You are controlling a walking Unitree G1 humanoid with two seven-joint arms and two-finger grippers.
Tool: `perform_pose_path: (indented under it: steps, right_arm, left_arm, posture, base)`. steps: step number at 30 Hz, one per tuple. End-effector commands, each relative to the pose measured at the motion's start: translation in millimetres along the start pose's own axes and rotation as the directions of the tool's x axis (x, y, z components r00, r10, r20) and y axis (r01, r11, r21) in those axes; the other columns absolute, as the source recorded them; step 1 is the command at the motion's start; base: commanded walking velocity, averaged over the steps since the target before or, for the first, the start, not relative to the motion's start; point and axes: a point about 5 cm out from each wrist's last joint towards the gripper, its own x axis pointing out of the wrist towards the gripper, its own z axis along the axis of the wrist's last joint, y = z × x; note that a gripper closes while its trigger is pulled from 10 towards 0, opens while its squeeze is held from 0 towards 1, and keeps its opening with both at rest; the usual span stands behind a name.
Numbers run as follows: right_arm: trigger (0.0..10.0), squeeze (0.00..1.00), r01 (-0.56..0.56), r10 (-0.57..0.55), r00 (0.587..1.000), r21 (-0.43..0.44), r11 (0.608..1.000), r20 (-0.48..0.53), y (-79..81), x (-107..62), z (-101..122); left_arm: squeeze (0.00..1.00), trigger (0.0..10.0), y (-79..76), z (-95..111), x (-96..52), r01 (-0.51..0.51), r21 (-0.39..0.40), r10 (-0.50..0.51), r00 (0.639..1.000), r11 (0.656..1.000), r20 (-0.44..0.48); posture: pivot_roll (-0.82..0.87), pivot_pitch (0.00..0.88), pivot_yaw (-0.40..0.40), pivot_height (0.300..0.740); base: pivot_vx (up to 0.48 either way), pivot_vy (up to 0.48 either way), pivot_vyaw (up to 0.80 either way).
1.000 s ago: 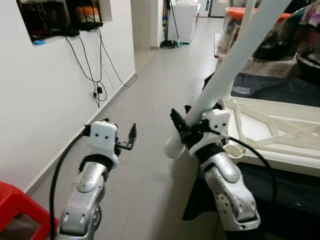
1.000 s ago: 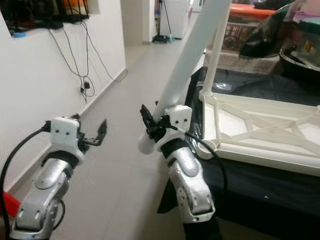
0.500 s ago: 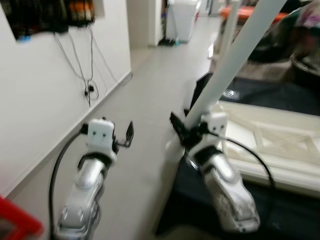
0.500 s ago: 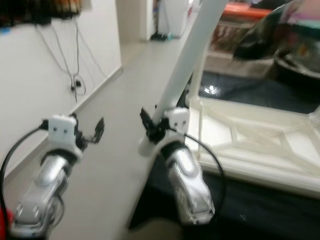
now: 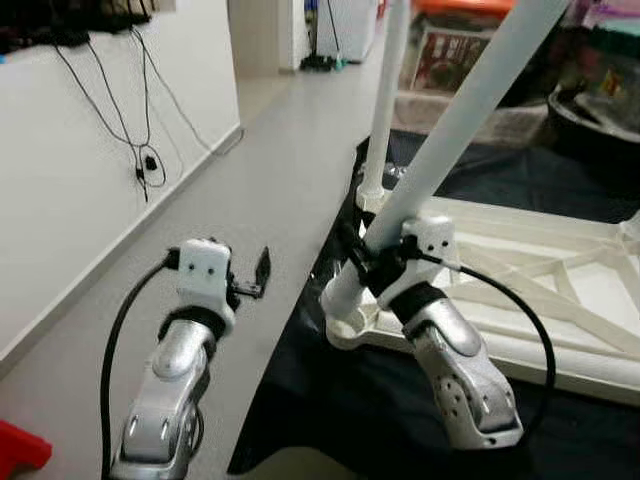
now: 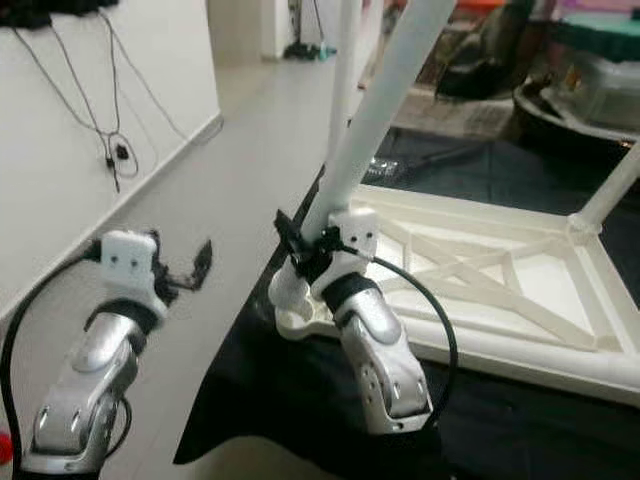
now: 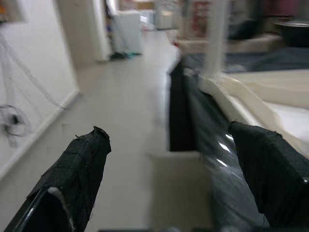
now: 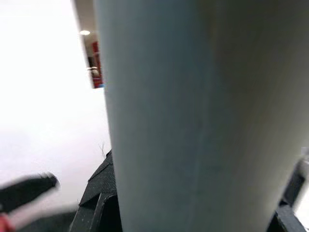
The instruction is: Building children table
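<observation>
Your right tool (image 5: 362,262), clamped on the white table leg (image 5: 450,125), has brought its foot over the tabletop's corner socket (image 5: 345,325); seat it next

The white plastic table top (image 6: 480,275) lies upside down on a black cloth, its ribbed underside crossed by diagonal braces. One white round leg (image 5: 385,95) stands upright in its far corner socket. A second white leg (image 5: 455,130) leans tilted, its lower end at the near corner socket (image 5: 345,325).
</observation>
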Motion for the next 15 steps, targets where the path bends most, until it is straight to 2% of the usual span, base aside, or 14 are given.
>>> perform_pose_path:
  steps: [1, 2, 3, 4, 5, 8, 9, 10, 11, 12, 13, 14, 15]
  right_arm:
    - [10.0, 0.00, -0.051, 0.051, 0.999, -0.007, 0.999, -0.015, -16.1, 7.9, 3.0]
    - [10.0, 0.00, -0.051, 0.051, 0.999, -0.007, 0.999, -0.015, -16.1, 7.9, 3.0]
    - [10.0, 0.00, -0.088, 0.087, 0.996, -0.015, 0.996, -0.028, -26.9, 12.0, 5.8]
    - [10.0, 0.00, -0.115, 0.115, 0.993, -0.005, 0.993, -0.034, -31.7, 14.9, 7.7]
    - [10.0, 0.00, -0.115, 0.115, 0.993, -0.005, 0.993, -0.034, -31.7, 14.9, 7.7]
    - [10.0, 0.00, -0.178, 0.178, 0.982, 0.006, 0.984, -0.066, -45.9, 24.6, 13.3]
    - [10.0, 0.00, -0.178, 0.178, 0.982, 0.006, 0.984, -0.066, -45.9, 24.6, 13.3]
    - [10.0, 0.00, -0.222, 0.221, 0.972, 0.000, 0.975, -0.081, -48.1, 29.2, 14.7]
    - [10.0, 0.00, -0.222, 0.221, 0.972, 0.000, 0.975, -0.081, -48.1, 29.2, 14.7]
    - [10.0, 0.00, -0.307, 0.308, 0.946, 0.027, 0.951, -0.100, -47.6, 34.0, 15.6]
    - [10.0, 0.00, -0.307, 0.308, 0.946, 0.027, 0.951, -0.100, -47.6, 34.0, 15.6]
    - [10.0, 0.00, -0.339, 0.343, 0.933, 0.051, 0.939, -0.105, -46.1, 34.9, 15.1]
    - [10.0, 0.00, -0.410, 0.419, 0.901, 0.096, 0.907, -0.108, -41.8, 35.3, 14.6]
  left_arm:
    - [0.00, 10.0, -15.8, -6.2, -13.8, 0.238, -0.017, -0.238, 0.971, 0.971, -0.029]
    - [0.00, 10.0, -15.8, -6.2, -13.8, 0.238, -0.017, -0.238, 0.971, 0.971, -0.029]
    - [0.00, 10.0, -26.3, -10.5, -25.0, 0.377, -0.033, -0.379, 0.924, 0.925, -0.045]
    - [0.00, 10.0, -30.5, -12.7, -30.0, 0.428, -0.044, -0.430, 0.901, 0.903, -0.052]
    - [0.00, 10.0, -30.5, -12.7, -30.0, 0.428, -0.044, -0.430, 0.901, 0.903, -0.052]
    - [0.00, 10.0, -42.3, -17.8, -44.2, 0.535, -0.082, -0.541, 0.838, 0.841, -0.078]
    - [0.00, 10.0, -42.3, -17.8, -44.2, 0.535, -0.082, -0.541, 0.838, 0.841, -0.078]
    - [0.00, 10.0, -47.3, -19.6, -49.4, 0.569, -0.090, -0.576, 0.812, 0.817, -0.091]
    - [0.00, 10.0, -47.3, -19.6, -49.4, 0.569, -0.090, -0.576, 0.812, 0.817, -0.091]
    - [0.00, 10.0, -55.1, -21.2, -58.9, 0.627, -0.107, -0.636, 0.763, 0.772, -0.114]
    - [0.00, 10.0, -55.1, -21.2, -58.9, 0.627, -0.107, -0.636, 0.763, 0.772, -0.114]
    - [0.00, 10.0, -57.9, -21.5, -62.6, 0.648, -0.116, -0.658, 0.743, 0.753, -0.123]
    - [0.00, 10.0, -59.7, -20.2, -66.9, 0.658, -0.122, -0.669, 0.732, 0.743, -0.126]
  posture:
    - [0.05, 0.061, -0.052, 0.740]
    - [0.05, 0.061, -0.052, 0.740]
    - [0.05, 0.072, -0.050, 0.740]
    - [0.05, 0.072, -0.050, 0.740]
    - [0.05, 0.072, -0.050, 0.740]
    - [0.06, 0.098, -0.055, 0.740]
    - [0.06, 0.098, -0.055, 0.740]
    - [0.06, 0.107, -0.054, 0.740]
    - [0.06, 0.107, -0.054, 0.740]
    - [0.07, 0.127, -0.055, 0.740]
    - [0.07, 0.127, -0.055, 0.740]
    - [0.07, 0.127, -0.055, 0.740]
    - [0.09, 0.150, -0.054, 0.740]
  base:
    - [0.000, 0.000, 0.00]
    - [0.000, 0.000, 0.00]
    - [0.000, 0.000, 0.00]
    - [0.000, 0.000, 0.00]
    - [0.000, 0.000, 0.00]
    - [0.000, 0.000, 0.00]
    - [0.000, 0.000, 0.00]
    - [0.000, 0.000, 0.00]
    - [0.000, 0.000, 0.00]
    - [0.000, 0.000, 0.00]
    - [0.000, 0.000, 0.00]
    - [0.000, 0.000, 0.00]
    - [0.000, 0.000, 0.00]
